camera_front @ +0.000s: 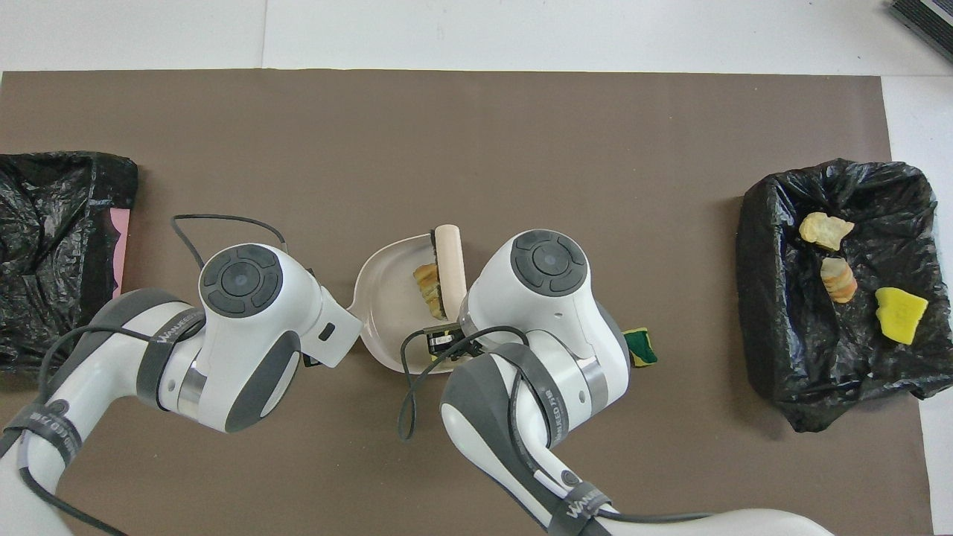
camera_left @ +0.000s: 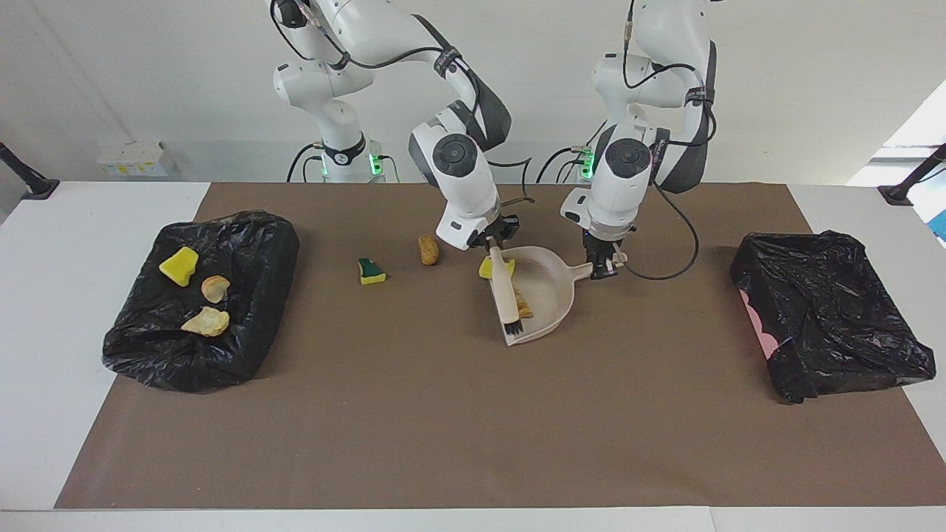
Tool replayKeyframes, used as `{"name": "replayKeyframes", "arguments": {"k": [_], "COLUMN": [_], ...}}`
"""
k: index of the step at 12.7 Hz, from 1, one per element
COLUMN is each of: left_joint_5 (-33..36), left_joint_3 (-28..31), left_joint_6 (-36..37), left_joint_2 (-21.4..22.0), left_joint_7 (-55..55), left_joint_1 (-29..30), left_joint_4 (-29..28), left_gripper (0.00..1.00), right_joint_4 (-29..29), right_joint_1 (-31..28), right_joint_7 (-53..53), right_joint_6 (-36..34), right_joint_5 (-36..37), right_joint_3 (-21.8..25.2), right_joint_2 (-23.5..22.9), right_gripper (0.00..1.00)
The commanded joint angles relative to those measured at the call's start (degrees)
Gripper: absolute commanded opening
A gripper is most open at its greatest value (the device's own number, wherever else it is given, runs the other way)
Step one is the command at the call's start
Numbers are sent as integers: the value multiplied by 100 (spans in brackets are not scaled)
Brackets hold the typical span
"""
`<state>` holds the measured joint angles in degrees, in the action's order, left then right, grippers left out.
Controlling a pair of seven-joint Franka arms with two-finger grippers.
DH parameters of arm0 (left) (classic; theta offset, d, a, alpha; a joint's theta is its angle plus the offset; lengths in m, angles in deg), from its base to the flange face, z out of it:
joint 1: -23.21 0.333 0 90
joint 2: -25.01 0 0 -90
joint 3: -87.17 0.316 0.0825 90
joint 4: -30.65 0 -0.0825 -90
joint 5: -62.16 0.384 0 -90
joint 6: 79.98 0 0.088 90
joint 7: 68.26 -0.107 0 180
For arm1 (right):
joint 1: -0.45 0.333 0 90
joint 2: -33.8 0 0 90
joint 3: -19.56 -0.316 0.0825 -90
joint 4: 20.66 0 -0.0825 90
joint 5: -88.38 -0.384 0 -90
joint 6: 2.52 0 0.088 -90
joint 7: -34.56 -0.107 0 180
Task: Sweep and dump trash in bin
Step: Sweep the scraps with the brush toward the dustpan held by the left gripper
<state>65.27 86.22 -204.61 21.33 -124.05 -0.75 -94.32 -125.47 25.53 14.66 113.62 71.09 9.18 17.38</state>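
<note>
My right gripper point(camera_left: 497, 245) is shut on the beige brush point(camera_left: 505, 292), whose black bristles rest at the mouth of the beige dustpan point(camera_left: 553, 284). My left gripper point(camera_left: 604, 264) is shut on the dustpan's handle. An orange-brown scrap point(camera_left: 523, 303) lies in the pan beside the bristles; it also shows in the overhead view point(camera_front: 428, 286). A yellow scrap point(camera_left: 486, 267) sits at the pan's edge under the brush handle. A green-faced yellow scrap point(camera_left: 370, 272) and a tan scrap point(camera_left: 428, 250) lie on the mat toward the right arm's end.
A black-lined bin point(camera_left: 251, 244) at the right arm's end holds three scraps: one yellow point(camera_left: 179, 266) and two tan point(camera_left: 215, 288) point(camera_left: 206, 321). Another black-lined bin point(camera_left: 828, 310) stands at the left arm's end. A brown mat point(camera_left: 473, 428) covers the table.
</note>
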Motion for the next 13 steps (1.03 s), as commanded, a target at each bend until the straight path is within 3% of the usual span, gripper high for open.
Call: {"name": "replayKeyframes", "arguments": {"k": [1, 4, 7, 13], "left_joint_5": [93, 93, 102, 603], "left_joint_3": [43, 51, 60, 51], "left_joint_6": [-211, -184, -114, -149], "left_joint_2": [166, 166, 201, 403], "left_joint_7": [-280, -696, -757, -617], "left_joint_1": [-12, -3, -46, -179], "left_joint_4": [-221, -230, -274, -555], "left_gripper": [0, 0, 0, 0], "right_joint_4": [216, -108, -941, -2831], "right_joint_1": [-249, -670, -1119, -1690], "right_joint_7": [-84, -443, -760, -1279], "right_joint_6": [-582, -1162, -1761, -1771], "right_joint_5": [-64, 390, 797, 1316], "right_joint_3": [27, 37, 36, 36], "right_joint_2": [102, 673, 1577, 2809], "right_gripper": [0, 0, 0, 0]}}
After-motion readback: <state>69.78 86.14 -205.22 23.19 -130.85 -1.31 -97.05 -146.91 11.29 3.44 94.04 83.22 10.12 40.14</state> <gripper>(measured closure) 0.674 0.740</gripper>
